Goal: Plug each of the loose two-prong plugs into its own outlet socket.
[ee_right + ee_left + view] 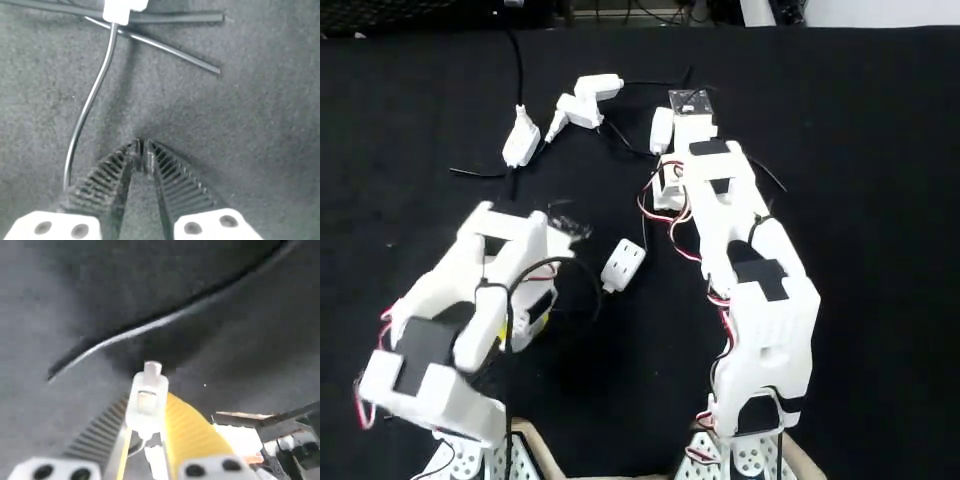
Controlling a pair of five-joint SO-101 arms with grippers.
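Two tools: left tool (146, 416) pinched a white plug (148, 390) at its tips — could pivot when pushed into the outlet socket (623, 263); right tool (143, 152) pressed together, empty.

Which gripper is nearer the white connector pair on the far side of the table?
Right. The right gripper, shut, sits a short way beside the white connector pair. The left gripper, holding a plug, is much farther off, toward the near side.
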